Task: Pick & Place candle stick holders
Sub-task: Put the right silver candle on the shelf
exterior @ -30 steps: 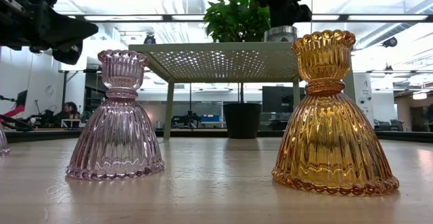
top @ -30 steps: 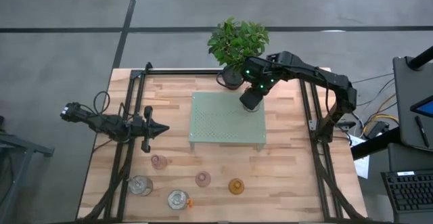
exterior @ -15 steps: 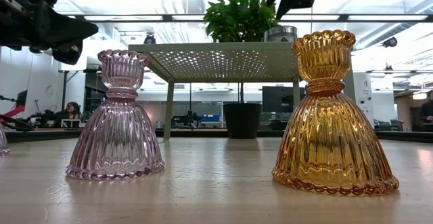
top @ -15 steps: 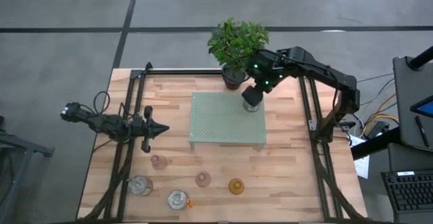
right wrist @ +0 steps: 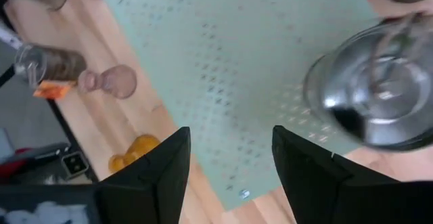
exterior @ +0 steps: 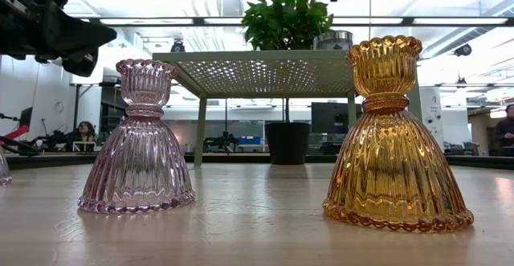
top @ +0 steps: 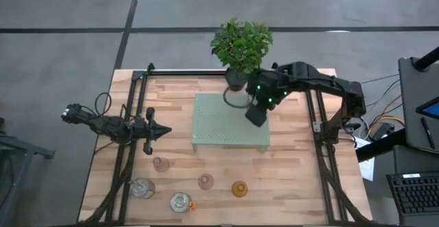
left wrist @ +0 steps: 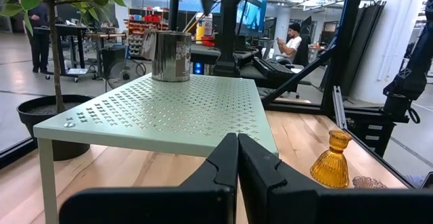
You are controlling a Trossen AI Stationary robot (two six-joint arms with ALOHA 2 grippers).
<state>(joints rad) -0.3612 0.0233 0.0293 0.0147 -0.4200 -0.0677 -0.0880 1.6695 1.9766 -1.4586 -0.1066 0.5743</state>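
Note:
A silvery holder point(left wrist: 170, 55) stands upright on its base at the far right corner of the green perforated stand point(top: 226, 127); it also shows in the low view point(exterior: 333, 39) and the right wrist view point(right wrist: 379, 95). My right gripper point(right wrist: 230, 176) is open and empty above the stand point(right wrist: 237, 61), with the holder off to one side of its fingers. On the table's near part stand two pink holders point(top: 160, 163) point(top: 205, 181), an amber one point(top: 239, 188) and two silvery ones point(top: 142, 187) point(top: 180, 201). My left gripper point(left wrist: 237, 146) is shut and empty at the table's left.
A potted green plant point(top: 240, 42) stands at the table's far edge behind the stand. Black frame rails run along the table's left point(top: 130, 138) and right point(top: 319, 138) sides. People sit in the room beyond the table point(left wrist: 292, 38).
My right gripper has gone up from the silvery holder on the stand, almost out of the top of the low view, and a little toward the table's near edge. The holder stays upright where it was.

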